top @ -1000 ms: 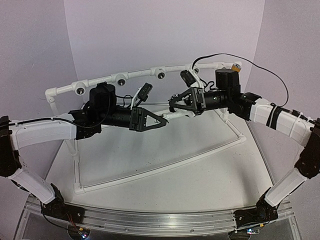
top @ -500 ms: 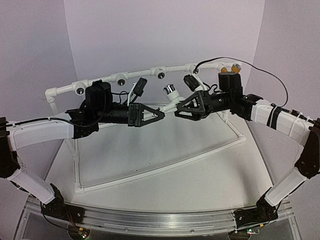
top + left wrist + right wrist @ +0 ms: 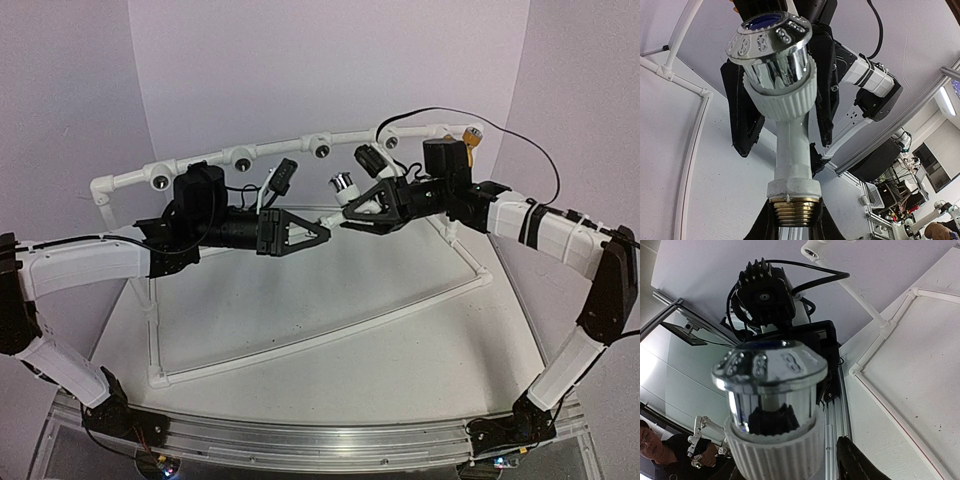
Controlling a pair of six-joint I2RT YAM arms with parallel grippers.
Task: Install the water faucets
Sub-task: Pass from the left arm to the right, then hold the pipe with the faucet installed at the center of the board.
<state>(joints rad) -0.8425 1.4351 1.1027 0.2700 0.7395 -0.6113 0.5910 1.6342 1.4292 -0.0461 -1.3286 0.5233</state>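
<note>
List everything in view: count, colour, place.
white faucet: one, white with a chrome cap and brass thread, held in the air between the two grippers
yellow-orange faucet: one, at the far right end of the pipe frame
pipe frame: one, white, with dark round sockets along the back rail, on the table
table: one, white
left gripper: black, shut on the white faucet's brass end
right gripper: black, jaws flanking the faucet; grip unclear

Two faucets: one white faucet (image 3: 343, 184), one yellow-orange faucet (image 3: 469, 137). One pipe frame (image 3: 130, 180), at least three dark sockets (image 3: 243, 163). Two arms: left arm (image 3: 90, 262), right arm (image 3: 545, 232).
</note>
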